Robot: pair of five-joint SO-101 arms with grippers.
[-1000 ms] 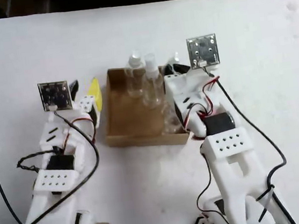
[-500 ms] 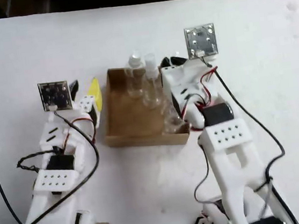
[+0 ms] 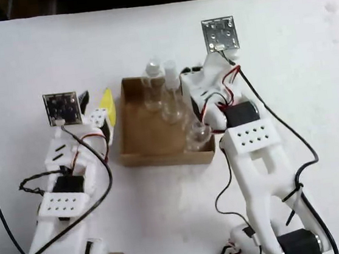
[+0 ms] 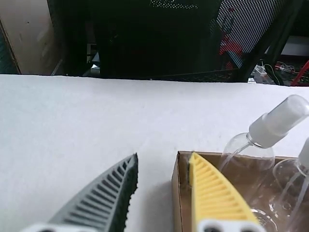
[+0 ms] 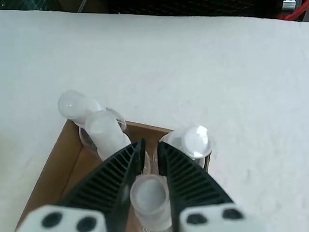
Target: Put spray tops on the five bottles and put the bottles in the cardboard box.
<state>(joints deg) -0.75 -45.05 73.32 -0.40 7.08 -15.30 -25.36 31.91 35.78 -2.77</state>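
The cardboard box [image 3: 140, 139] lies between the two arms. Two clear bottles with spray tops [image 3: 152, 80] [image 3: 170, 93] stand at its far end, and a third bottle [image 3: 198, 135] stands in its near right corner. My right gripper [image 5: 151, 144] hangs over the box's far right part, its black fingers close together on the top of a bottle [image 5: 149, 195]. Another capped bottle [image 5: 190, 140] stands just beyond the fingertips. My left gripper [image 4: 164, 155] is open, its yellow finger [image 4: 212, 198] over the box's left wall [image 4: 179, 193] and its grey finger [image 4: 104, 198] outside.
The white table [image 3: 310, 68] has free room to the right and beyond the box. The right arm [image 3: 250, 139] runs along the box's right side and the left arm [image 3: 70, 169] along its left. Dark furniture stands behind the table's far edge [image 4: 145, 78].
The right arm has moved forward and a little to the left over the box's far right corner. The left arm and the bottles at the far end stayed where they were.
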